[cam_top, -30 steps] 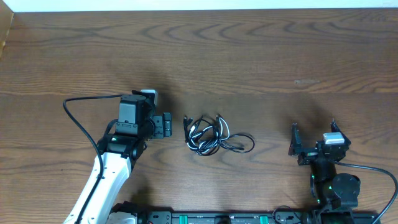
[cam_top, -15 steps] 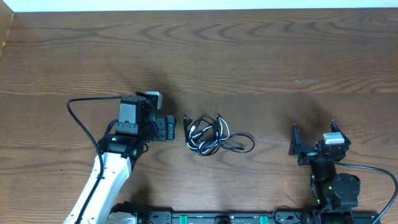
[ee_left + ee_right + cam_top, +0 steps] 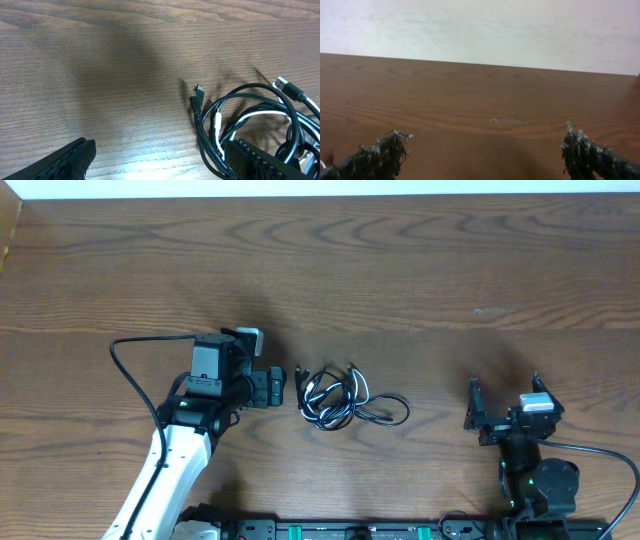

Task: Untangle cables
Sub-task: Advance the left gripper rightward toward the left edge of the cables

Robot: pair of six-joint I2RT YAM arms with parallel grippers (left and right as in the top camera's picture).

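Note:
A tangled bundle of thin black and white cables [image 3: 345, 397] lies on the wooden table near its middle front. My left gripper [image 3: 275, 387] is open and sits just left of the bundle, pointing at it. In the left wrist view the cables [image 3: 250, 125] lie at the right, beside the right finger, with two small black plug ends [image 3: 197, 97] sticking out toward the left. The left gripper [image 3: 160, 162] holds nothing. My right gripper [image 3: 503, 412] is open and empty at the front right, well away from the cables. The right wrist view shows its fingers [image 3: 485, 155] and bare table.
A thick black robot cable [image 3: 135, 375] loops out left of the left arm. A pale wall [image 3: 480, 27] runs along the table's far edge. A small scuff mark [image 3: 507, 120] is on the wood ahead of the right gripper.
My left gripper has moved a little to the right, closer to the cable bundle. The right arm and the cables have not moved.

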